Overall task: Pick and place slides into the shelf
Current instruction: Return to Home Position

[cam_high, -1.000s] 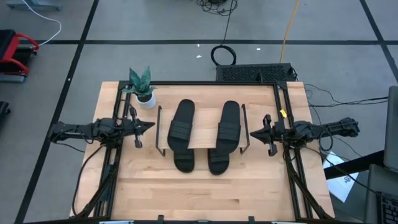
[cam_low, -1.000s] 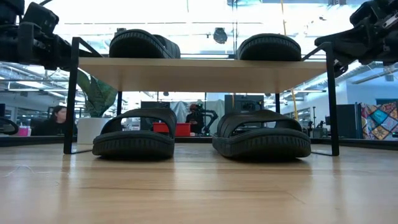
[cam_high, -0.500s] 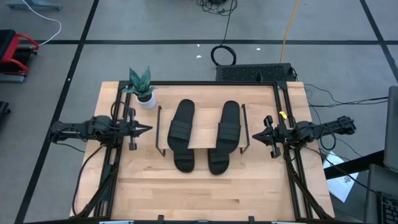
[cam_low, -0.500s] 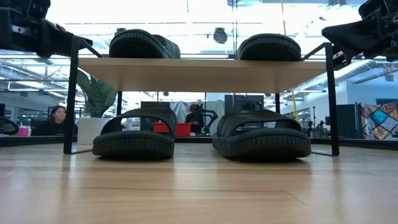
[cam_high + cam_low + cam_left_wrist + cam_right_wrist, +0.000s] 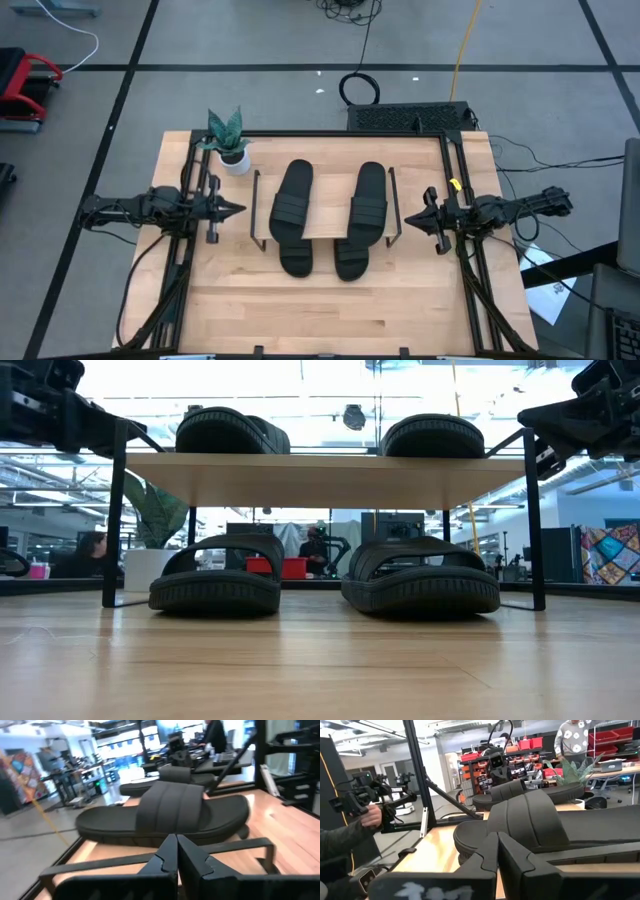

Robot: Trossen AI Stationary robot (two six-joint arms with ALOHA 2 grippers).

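Note:
The shelf [image 5: 325,222] stands mid-table, its light plank [image 5: 325,468] on thin black side frames. Two black slides [image 5: 292,205] [image 5: 368,203] lie on the plank. Two more [image 5: 215,578] [image 5: 420,578] rest with their soles on the tabletop under it, toes poking out at the near side [image 5: 298,258]. My left gripper [image 5: 240,209] hovers shut just left of the shelf at plank height, pointing at it. My right gripper [image 5: 406,221] hovers shut just right of it. Each wrist view shows an upper slide [image 5: 165,815] [image 5: 535,827] beyond the shut fingers.
A potted plant [image 5: 228,140] stands near the table's far left corner. Black metal rails [image 5: 185,270] [image 5: 470,270] run along both table sides under the arms. Bare tabletop [image 5: 330,315] stretches in front of the shelf. A person [image 5: 92,548] sits in the room beyond.
My left gripper has shifted slightly toward the near edge. My right gripper has shifted slightly toward the near edge. The slides and the shelf have stayed put.

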